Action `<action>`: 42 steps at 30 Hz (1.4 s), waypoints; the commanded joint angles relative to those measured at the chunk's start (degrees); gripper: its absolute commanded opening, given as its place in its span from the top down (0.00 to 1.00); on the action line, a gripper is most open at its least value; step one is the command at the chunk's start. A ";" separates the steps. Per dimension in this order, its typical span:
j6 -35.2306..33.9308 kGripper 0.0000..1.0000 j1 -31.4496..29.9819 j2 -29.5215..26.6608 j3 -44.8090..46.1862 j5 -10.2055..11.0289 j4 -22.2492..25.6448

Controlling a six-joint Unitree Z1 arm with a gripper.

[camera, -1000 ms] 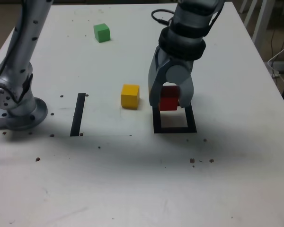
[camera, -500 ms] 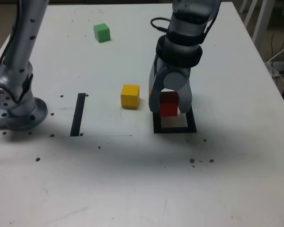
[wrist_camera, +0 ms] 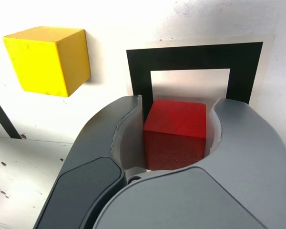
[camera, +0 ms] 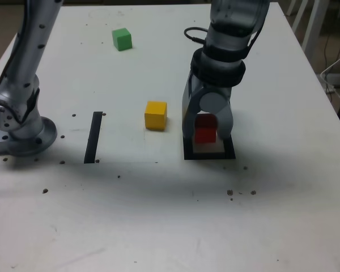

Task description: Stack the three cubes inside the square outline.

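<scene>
In the exterior view, the arm's gripper (camera: 205,135) points down over the square outline (camera: 209,154) on the white table (camera: 158,215), its two fingers pressed against the sides of the red cube (camera: 204,130). The cube hangs low above the outline's white centre; whether it touches the table is hard to tell from this angle. The yellow cube (camera: 156,115) sits on the table just to the exterior view's left of the outline, apart from the gripper. The green cube (camera: 122,39) lies well away, near the table's far edge on the exterior view's left. A straight black tape strip (camera: 93,137) runs near-to-far between the yellow cube and the arm's round base (camera: 20,127), which stands at the exterior view's left edge. Small dark specks dot the near part of the table.

In the wrist view, the grey gripper (wrist_camera: 176,131) pinches the red cube (wrist_camera: 175,132) from both sides, one face of the cube against each finger. The square outline (wrist_camera: 194,57) lies directly beyond the cube, its white centre partly covered by it. The yellow cube (wrist_camera: 47,59) rests beside the outline, not touching the tape.
</scene>
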 commanded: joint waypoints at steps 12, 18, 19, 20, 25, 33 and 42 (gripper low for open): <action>0.08 0.70 0.09 1.63 0.50 0.15 -1.30; 0.11 0.45 0.20 2.05 0.94 -0.02 -1.81; 0.13 0.36 0.21 2.08 1.08 -0.10 -1.92; 0.14 0.27 0.22 2.10 1.22 -0.18 -2.01; 0.17 0.02 0.26 1.97 1.79 -0.38 -2.19; -1.08 0.01 0.48 -1.50 3.64 1.58 -1.71; -4.72 0.01 0.60 -8.93 6.00 6.68 1.23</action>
